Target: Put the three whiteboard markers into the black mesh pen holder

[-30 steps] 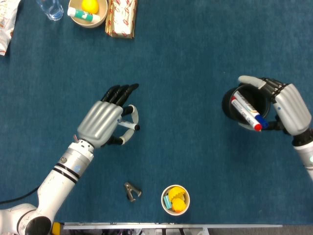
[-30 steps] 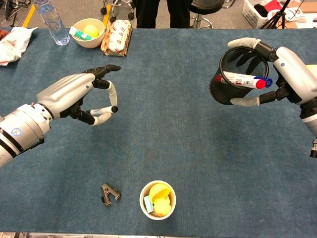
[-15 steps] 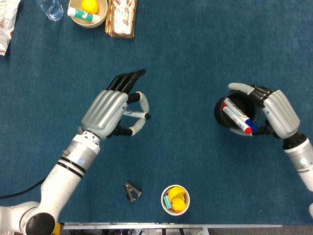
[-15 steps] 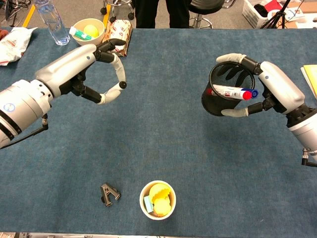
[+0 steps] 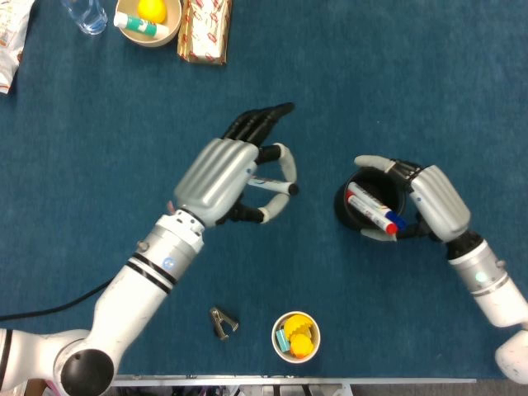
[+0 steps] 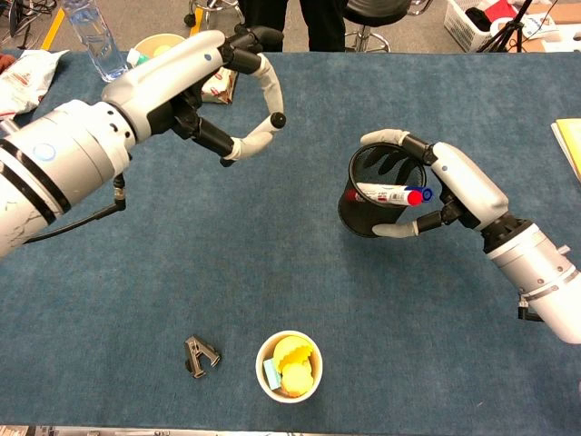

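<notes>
My left hand (image 5: 224, 175) hangs over the middle of the table and pinches a white whiteboard marker (image 5: 268, 185) with a black cap. In the chest view the left hand (image 6: 191, 86) is raised high, left of the holder. The black mesh pen holder (image 5: 369, 200) is gripped by my right hand (image 5: 435, 200) and is tilted, its mouth facing mostly up. Two markers (image 5: 375, 214), one red-capped and one blue-capped, lie inside it. The chest view shows the holder (image 6: 363, 216) off the table in my right hand (image 6: 463, 186), with the markers (image 6: 390, 193) across its mouth.
A paper cup (image 5: 295, 336) with yellow items stands near the front edge, and a small metal clip (image 5: 223, 323) lies left of it. At the far left are a bowl (image 5: 148, 25), a clear bottle (image 5: 87, 15) and a snack packet (image 5: 205, 31).
My left hand has risen and moved right toward the holder, still pinching the marker. My right hand has carried the holder left toward the table's middle.
</notes>
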Robot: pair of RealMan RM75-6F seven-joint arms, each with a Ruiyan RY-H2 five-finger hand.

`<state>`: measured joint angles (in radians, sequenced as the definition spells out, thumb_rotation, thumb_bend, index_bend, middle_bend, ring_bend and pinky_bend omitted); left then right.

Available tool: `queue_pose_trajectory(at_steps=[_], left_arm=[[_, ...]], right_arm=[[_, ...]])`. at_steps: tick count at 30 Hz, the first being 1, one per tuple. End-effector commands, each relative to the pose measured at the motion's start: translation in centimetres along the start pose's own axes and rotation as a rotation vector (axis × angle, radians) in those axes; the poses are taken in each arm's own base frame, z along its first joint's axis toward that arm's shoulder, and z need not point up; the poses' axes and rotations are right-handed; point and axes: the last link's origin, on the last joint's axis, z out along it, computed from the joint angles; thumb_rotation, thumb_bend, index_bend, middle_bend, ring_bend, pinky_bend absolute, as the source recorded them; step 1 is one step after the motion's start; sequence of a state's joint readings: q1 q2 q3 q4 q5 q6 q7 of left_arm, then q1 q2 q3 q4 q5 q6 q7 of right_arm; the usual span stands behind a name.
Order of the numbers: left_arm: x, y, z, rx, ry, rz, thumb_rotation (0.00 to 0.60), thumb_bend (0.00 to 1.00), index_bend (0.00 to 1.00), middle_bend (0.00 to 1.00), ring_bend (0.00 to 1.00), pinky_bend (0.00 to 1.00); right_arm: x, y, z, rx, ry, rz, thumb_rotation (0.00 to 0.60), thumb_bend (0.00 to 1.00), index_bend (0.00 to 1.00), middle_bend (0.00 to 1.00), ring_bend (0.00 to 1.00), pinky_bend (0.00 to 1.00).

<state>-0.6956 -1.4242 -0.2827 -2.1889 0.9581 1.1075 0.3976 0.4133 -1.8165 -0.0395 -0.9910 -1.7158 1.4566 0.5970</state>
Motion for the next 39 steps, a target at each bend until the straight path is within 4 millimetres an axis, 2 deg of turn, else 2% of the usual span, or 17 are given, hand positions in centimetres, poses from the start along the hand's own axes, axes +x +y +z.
queue_pose_trajectory(at_steps=[1,12,29,39], left_arm=[[-0.2,0.9,0.3,-0.019,-0.013,-0.005,0.600,0.35,0.59,0.00,0.00,0.01],[-1.0,3.8,1.4,-0.086,-0.051,-0.015,0.600,0.35,0.59,0.00,0.00,0.01],[-2.4,6.3,2.6,-0.133,-0.112,-0.065,0.600,0.35,0.59,0.00,0.00,0.01],[-3.1,6.9,3.1,-0.138,-0.151,-0.131,0.600,0.35,0.59,0.00,0.00,0.01]], right_arm=[[-0.8,0.0,0.2,0.000,-0.011,0.014,0.600,0.02,0.43,0.53,0.44,0.49],[-2.5,-0.3,1.5,0.014,-0.018,0.042,0.600,0.02,0.43,0.53,0.44,0.49],[-3.8,0.1,2.8,-0.004,-0.033,0.045,0.600,0.02,0.43,0.53,0.44,0.49],[-4.7,-0.6,3.7,0.033,-0.060,0.049,0.600,0.02,0.43,0.53,0.44,0.49]])
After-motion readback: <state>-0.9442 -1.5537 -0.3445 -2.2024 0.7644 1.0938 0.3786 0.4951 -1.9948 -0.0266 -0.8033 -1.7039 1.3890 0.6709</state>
